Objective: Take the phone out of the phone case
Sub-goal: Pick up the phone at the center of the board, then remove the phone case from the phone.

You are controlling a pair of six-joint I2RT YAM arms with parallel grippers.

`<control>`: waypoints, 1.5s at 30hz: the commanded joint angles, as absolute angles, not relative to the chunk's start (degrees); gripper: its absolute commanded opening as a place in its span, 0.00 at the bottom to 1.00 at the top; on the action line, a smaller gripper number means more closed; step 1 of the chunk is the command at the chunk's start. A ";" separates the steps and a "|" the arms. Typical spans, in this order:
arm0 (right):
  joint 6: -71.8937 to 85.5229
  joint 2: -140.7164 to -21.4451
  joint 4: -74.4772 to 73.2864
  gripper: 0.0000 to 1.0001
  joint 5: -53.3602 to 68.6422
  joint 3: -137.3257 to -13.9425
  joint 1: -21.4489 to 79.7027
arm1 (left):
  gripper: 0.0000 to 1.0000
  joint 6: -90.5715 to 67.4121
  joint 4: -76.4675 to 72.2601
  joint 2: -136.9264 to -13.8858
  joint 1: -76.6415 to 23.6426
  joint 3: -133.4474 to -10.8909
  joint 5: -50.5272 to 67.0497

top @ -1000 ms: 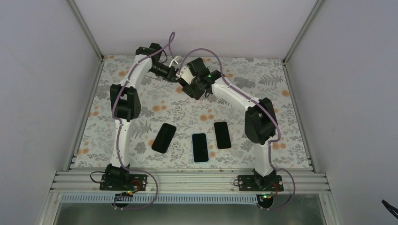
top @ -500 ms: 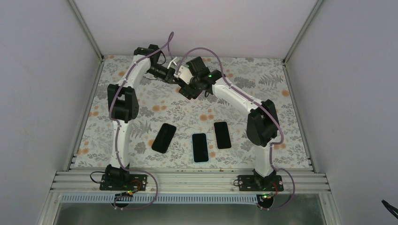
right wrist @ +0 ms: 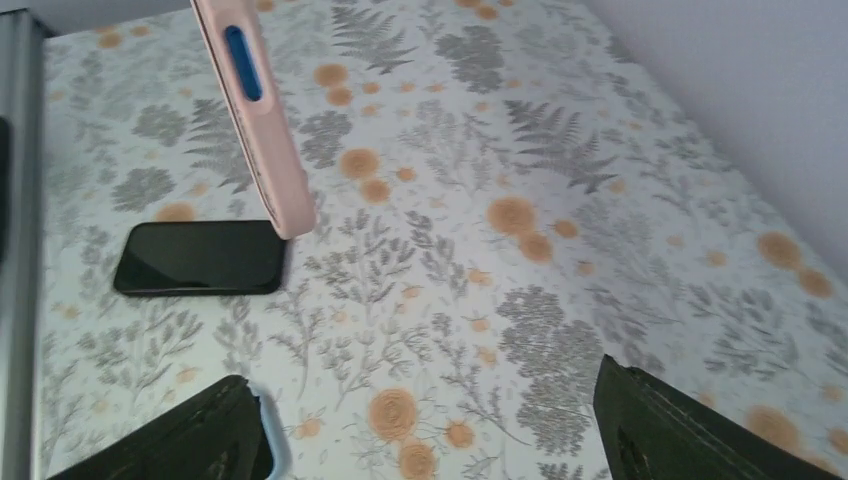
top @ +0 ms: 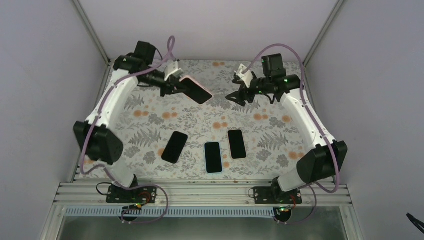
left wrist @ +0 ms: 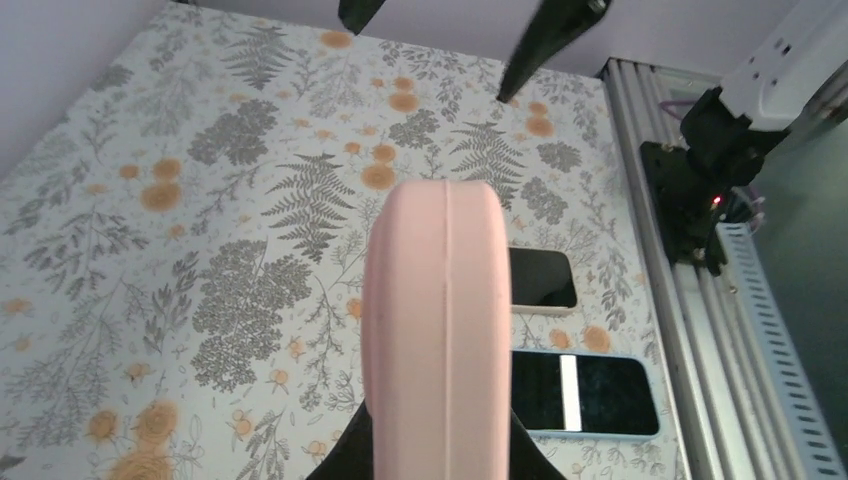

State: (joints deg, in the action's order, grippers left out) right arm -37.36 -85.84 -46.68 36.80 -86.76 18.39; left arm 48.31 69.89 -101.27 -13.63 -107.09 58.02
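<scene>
Left gripper is clamped on one short end of the pink-cased phone, holding it in the air. Places here are given from the light-blue-cased phone, which lies flat on the floral tabletop close to the arm bases. Just left of it lies a black phone, angled; just right of it lies another dark phone. None of the three touches another, and neither gripper is near them.

Farther back and slightly left of the light-blue-cased phone, the pink-cased phone hangs above the tabletop, dark screen up, its free end pointing right. A pink rim shows around the screen, so the phone appears to sit in its case. The left wrist camera shows, of this phone, only the case's rounded pink edge.

Farther back and slightly right of the light-blue-cased phone, the right gripper hovers with jaws spread wide, holding nothing. It faces the pink case but stands well apart from its free end.

The step in hand looks like presenting the cased phone for removal. The next move likely calls for the right gripper to close the gap to the free end and peel back the case's lip or push the phone out, with the left grip firm; a loose hold could drop the phone.
</scene>
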 commanded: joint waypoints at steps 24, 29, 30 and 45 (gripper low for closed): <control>-39.70 -99.66 -49.50 0.66 46.24 -91.80 20.77 | 0.03 50.93 52.76 -93.03 -16.17 -92.99 59.98; -38.05 -101.50 -48.41 0.67 44.59 -93.86 20.83 | 0.03 51.18 53.70 -93.20 -17.30 -93.47 59.95; -37.99 -101.78 -48.46 0.67 44.39 -94.43 20.83 | 0.03 51.16 53.78 -93.18 -17.49 -93.51 60.06; -41.11 -100.14 -50.86 0.66 39.69 -93.13 20.83 | 0.03 51.37 54.25 -94.19 -18.61 -94.19 57.74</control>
